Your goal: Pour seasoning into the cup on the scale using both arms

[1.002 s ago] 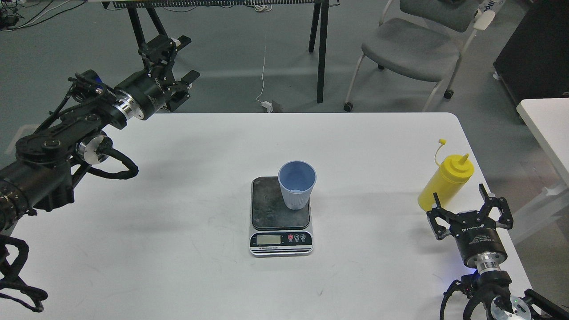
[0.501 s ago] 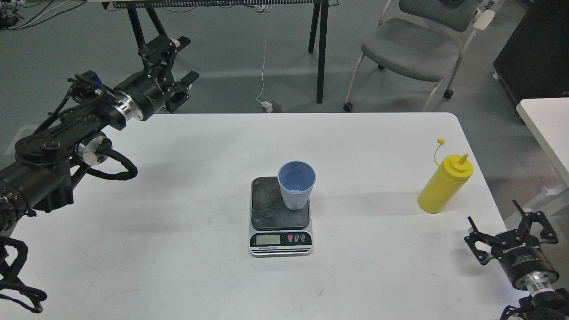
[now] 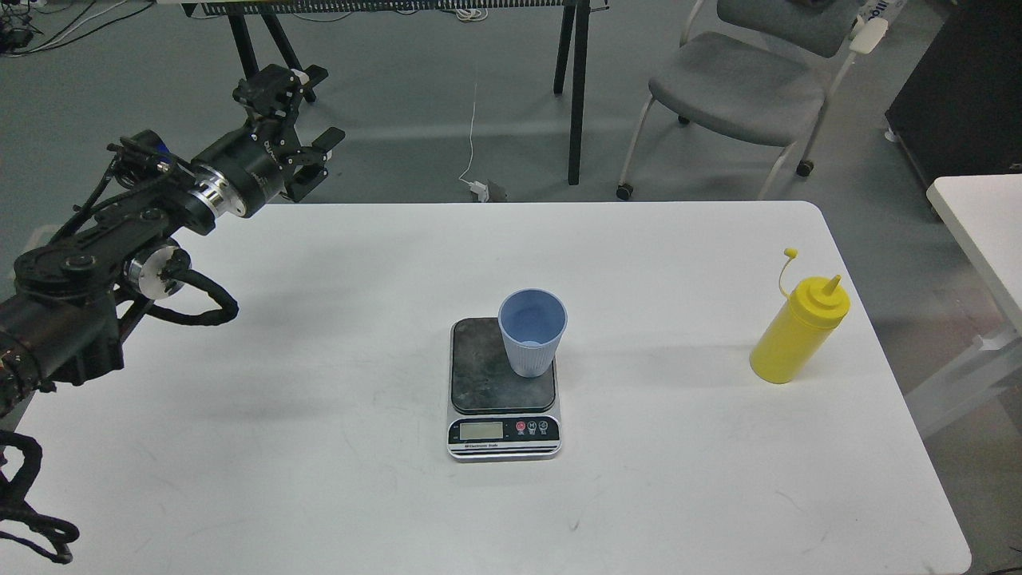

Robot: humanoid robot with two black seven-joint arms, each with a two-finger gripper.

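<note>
The yellow seasoning bottle (image 3: 799,329) stands upright near the table's right edge, its small cap hanging open on a strap. The light blue ribbed cup (image 3: 532,331) stands on the dark plate of the scale (image 3: 503,387) at the table's middle, toward the plate's right side. My left gripper (image 3: 302,108) is open and empty, raised beyond the table's back left corner, far from the cup. My right arm and gripper are out of view.
The white table (image 3: 319,447) holds only the scale, cup and bottle. A grey chair (image 3: 738,84) and black table legs (image 3: 576,88) stand on the floor behind. Another white table's corner (image 3: 986,224) is at the right.
My right gripper drew back from beside the bottle, up and to the right, and has left the view. My left gripper moved slightly left and back. Bottle, cup and scale have not moved.
</note>
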